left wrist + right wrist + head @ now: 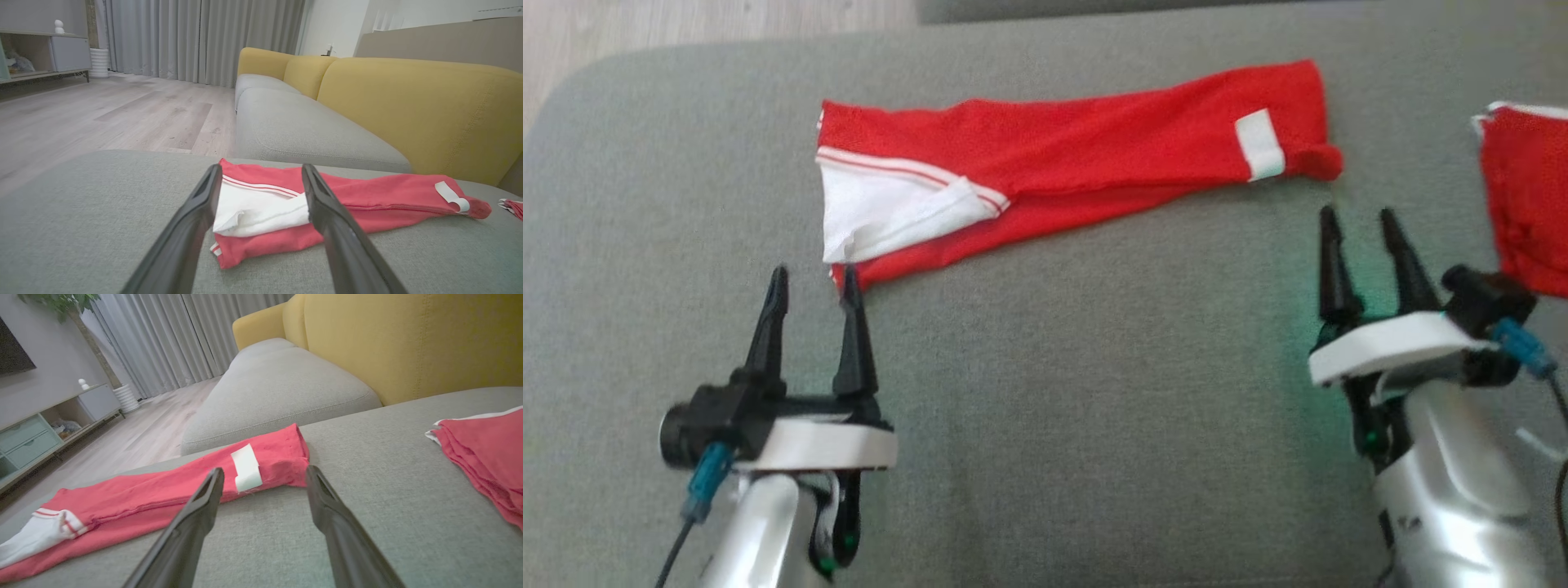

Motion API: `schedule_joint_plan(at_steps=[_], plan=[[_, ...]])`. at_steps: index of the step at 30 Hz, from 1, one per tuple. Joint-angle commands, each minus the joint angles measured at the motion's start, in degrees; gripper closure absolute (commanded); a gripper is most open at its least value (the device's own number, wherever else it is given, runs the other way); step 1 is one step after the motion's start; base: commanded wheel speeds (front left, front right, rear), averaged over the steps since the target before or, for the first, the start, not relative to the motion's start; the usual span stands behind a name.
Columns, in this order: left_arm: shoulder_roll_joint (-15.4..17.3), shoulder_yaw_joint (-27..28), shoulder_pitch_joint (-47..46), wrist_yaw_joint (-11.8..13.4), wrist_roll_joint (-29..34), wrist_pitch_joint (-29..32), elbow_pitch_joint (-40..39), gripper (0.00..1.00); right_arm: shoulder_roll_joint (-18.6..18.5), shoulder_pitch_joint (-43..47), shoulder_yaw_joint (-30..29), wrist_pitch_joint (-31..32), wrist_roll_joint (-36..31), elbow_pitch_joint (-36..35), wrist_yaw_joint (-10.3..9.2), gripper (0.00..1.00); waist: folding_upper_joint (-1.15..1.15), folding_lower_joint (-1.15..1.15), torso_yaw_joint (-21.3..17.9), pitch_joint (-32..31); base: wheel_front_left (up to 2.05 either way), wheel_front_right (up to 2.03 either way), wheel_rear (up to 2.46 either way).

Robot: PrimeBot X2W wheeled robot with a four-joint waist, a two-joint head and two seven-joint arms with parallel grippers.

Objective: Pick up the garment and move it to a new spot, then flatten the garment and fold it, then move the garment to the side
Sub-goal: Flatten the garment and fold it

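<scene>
A red garment [1086,155] lies folded into a long strip across the grey cushion [1045,392], with a white sleeve part at its left end and a white label near its right end. The garment [367,200] fills the middle of the left wrist view, and the garment [163,494] runs leftward in the right wrist view. My left gripper [814,282] is open just short of the strip's near left corner, holding nothing. My right gripper [1360,222] stands open a little in front of the right end, also with nothing between its fingers.
A second red piece of cloth [1527,196] with white trim lies at the cushion's right edge, close to my right wrist. Behind the cushion stand a grey sofa seat [302,126] and yellow backrests [416,106]. Wooden floor [102,114] lies to the left.
</scene>
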Motion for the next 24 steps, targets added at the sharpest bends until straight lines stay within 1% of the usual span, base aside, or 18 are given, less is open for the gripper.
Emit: schedule_joint_plan(at_steps=[1, 5, 11, 17, 18, 19, 23, 24], plan=[[0.00, 2.13, -3.29, -0.46, 0.80, -0.29, -1.51, 0.00, 0.59, -3.81, -0.11, -0.62, -0.89, -0.86, -0.05, 0.00, 0.00, 0.00, 1.53, 2.41, 0.00, 0.00, 0.00], [-1.31, 2.14, -5.39, -2.29, 2.29, -0.29, -0.71, 0.00, 0.61, -10.66, -5.87, 0.39, -2.35, 5.55, -0.05, 0.00, 0.00, 0.00, 3.48, 6.03, 0.00, 0.00, 0.00], [-2.74, 0.95, -8.34, -4.78, 3.77, -0.29, -0.47, 0.00, -0.06, -21.35, -17.24, 3.20, -8.25, 16.39, -0.05, 0.00, 0.00, 0.00, 7.23, 10.07, 0.00, 0.00, 0.00], [-3.21, 0.58, -9.65, -5.45, 3.98, -0.29, 0.14, 0.00, -1.30, -26.88, -26.17, 4.60, -14.58, 25.71, -0.05, 0.00, 0.00, 0.00, 9.69, 11.36, 0.00, 0.00, 0.00], [-3.24, 0.59, -9.71, -5.43, 3.98, -0.29, 0.13, 0.00, -1.43, -27.32, -27.23, 4.78, -15.65, 27.02, -0.05, 0.00, 0.00, 0.00, 9.85, 11.43, 0.00, 0.00, 0.00], [-3.24, 0.59, -9.71, -5.43, 3.98, -0.29, 0.13, 0.00, -1.43, -27.32, -27.23, 4.78, -15.65, 27.02, -0.05, 0.00, 0.00, 0.00, 9.85, 11.43, 0.00, 0.00, 0.00], [-3.29, 0.70, -9.90, -5.28, 3.78, -0.29, -0.05, 0.00, -1.13, -28.61, -28.41, 4.72, -19.42, 31.03, -0.05, 0.00, 0.00, 0.00, 9.98, 11.69, 0.00, 0.00, 0.00], [-3.30, 0.71, -9.95, -5.20, 3.69, -0.29, -0.08, 0.00, -1.03, -28.88, -28.37, 4.47, -20.08, 31.75, -0.05, 0.25, 0.00, 0.00, 9.90, 11.72, 0.00, 0.00, 0.00]])
